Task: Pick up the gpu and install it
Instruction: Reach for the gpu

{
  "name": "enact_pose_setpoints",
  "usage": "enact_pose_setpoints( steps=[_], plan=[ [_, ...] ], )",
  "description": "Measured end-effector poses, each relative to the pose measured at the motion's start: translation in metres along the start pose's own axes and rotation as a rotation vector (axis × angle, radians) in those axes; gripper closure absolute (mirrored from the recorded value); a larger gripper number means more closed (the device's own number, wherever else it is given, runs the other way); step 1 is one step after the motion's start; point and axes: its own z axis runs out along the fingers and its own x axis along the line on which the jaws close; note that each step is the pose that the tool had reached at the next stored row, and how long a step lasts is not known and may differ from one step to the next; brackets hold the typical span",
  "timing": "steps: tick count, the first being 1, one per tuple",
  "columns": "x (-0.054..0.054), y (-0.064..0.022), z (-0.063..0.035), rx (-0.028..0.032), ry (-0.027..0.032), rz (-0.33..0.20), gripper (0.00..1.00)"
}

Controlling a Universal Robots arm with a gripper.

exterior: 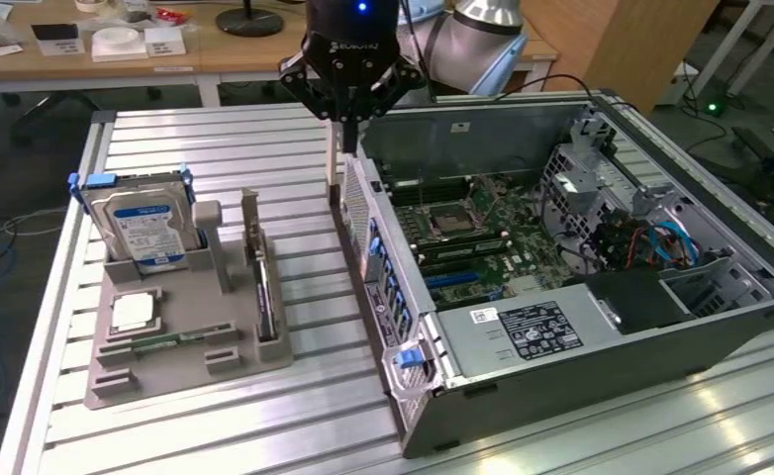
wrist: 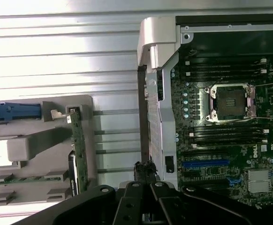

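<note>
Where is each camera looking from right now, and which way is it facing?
Exterior view: off the arm, raised, looking down across the slatted table at the open computer case and grey parts holder; the shut fingers show.
Wrist view: on the wrist, looking straight down past the fingers onto the case's edge.
Shared: case, holder, the gpu standing in it.

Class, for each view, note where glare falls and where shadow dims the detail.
Exterior view: light glares off the slatted metal table beside the computer case, whose interior lies dimmer. Wrist view: the table slats wash out near white, while the motherboard stays evenly lit.
</note>
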Motion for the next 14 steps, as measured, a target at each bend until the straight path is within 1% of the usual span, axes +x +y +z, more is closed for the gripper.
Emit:
enact_pose_setpoints(
  steps=[14],
  plan=[
    [0.025,-0.0023,-0.0002,0.0,0.0001,0.0,0.89]
  ],
)
